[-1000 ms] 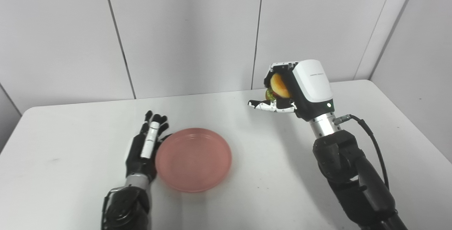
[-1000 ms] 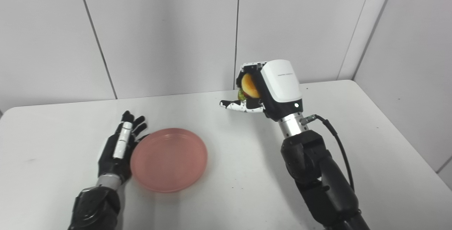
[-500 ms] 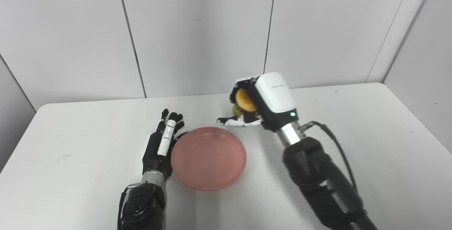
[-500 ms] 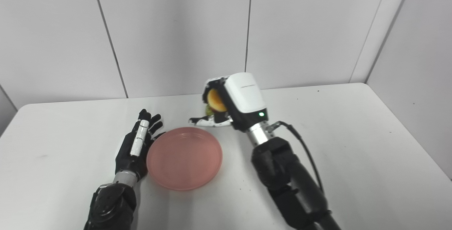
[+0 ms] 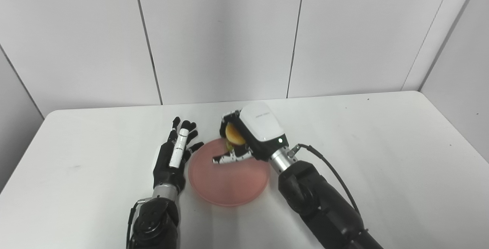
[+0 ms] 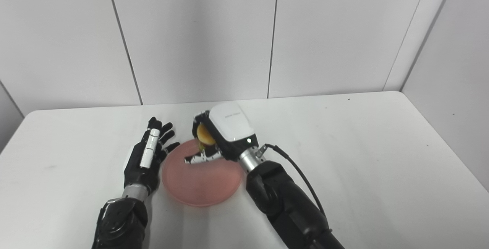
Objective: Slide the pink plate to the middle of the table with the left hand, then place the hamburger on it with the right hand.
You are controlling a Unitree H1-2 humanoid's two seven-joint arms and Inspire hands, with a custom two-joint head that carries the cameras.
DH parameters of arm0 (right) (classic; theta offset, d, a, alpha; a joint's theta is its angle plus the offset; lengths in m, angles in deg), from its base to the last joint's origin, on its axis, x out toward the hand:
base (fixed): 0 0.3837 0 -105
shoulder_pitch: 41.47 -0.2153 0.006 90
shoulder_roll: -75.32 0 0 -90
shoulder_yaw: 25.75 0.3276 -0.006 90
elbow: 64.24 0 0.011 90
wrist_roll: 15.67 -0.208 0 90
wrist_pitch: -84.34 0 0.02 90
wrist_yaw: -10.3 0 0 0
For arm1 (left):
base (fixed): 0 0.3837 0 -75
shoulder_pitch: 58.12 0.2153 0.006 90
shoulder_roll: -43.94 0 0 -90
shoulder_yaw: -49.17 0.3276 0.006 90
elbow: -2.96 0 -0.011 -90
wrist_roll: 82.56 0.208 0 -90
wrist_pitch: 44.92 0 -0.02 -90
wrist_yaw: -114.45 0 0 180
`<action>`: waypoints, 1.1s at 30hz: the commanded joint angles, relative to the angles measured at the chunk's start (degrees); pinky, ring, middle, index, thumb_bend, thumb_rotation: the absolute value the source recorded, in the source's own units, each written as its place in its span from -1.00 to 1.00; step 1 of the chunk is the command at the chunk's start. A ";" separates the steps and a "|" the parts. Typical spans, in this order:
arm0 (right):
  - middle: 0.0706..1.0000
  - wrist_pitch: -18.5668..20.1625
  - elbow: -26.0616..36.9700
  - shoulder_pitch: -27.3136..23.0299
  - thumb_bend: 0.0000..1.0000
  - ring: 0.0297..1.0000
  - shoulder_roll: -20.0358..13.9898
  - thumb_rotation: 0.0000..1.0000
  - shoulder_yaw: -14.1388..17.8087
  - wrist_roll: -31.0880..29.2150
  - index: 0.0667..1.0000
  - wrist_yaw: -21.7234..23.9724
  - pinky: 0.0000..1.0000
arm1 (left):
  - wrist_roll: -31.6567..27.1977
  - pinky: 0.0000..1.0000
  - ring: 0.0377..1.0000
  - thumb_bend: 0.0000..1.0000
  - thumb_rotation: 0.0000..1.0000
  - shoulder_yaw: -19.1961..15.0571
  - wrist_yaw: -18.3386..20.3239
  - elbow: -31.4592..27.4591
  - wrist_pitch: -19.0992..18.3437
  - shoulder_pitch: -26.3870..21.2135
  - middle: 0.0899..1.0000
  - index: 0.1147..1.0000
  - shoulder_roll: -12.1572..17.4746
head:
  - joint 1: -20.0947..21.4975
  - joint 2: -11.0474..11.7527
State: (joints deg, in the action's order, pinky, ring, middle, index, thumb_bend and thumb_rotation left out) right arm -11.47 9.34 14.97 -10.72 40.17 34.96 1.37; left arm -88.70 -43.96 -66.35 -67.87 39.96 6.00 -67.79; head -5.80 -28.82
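Behind right hand (image 5: 244, 138), hamburger (image 5: 233, 135) mostly hidden.

The plate (image 5: 229, 182), under the right hand (image 5: 250, 136), looks like smooth pink plastic with a dull sheen. That hand has a glossy white plastic back shell and black plastic fingers (image 5: 226, 159) with white patches; behind it sits a bright metal wrist collar (image 5: 280, 160). The burger (image 5: 233, 134) in its grip has a smooth, slightly shiny bun. The left hand (image 5: 174, 157) beside the plate is matt black plastic. The table (image 5: 382, 157) is matt white and smooth.
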 commanded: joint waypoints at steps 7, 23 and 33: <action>-0.59 -4.50 -3.26 -2.60 0.11 -0.70 -0.01 -0.58 -1.60 0.68 -0.42 -4.24 -0.75 | 0.08 0.40 0.75 0.51 0.44 0.50 -0.45 -1.20 -0.17 -0.49 0.71 0.94 -0.58 | -0.31 -0.95; -0.47 -6.41 -3.62 -2.01 0.05 -0.59 -1.00 0.18 -3.61 -0.93 -0.31 -0.31 -0.68 | 0.16 0.38 0.73 0.53 0.45 0.93 -0.59 -1.00 -1.17 -0.80 0.71 0.97 -0.76 | -0.51 -1.83; 0.23 -8.71 -3.02 -1.97 0.50 0.14 -2.75 1.00 -4.85 -1.34 0.24 3.13 0.06 | 0.91 0.40 0.69 0.48 0.43 1.69 -0.40 -1.19 -0.92 -0.60 0.65 0.98 -0.54 | -0.66 -1.83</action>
State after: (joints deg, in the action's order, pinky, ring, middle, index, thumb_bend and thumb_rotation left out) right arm -18.51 4.33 15.11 -13.11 35.13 34.39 4.04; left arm -88.46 -42.94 -66.55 -68.30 39.31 6.15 -67.92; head -6.42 -30.59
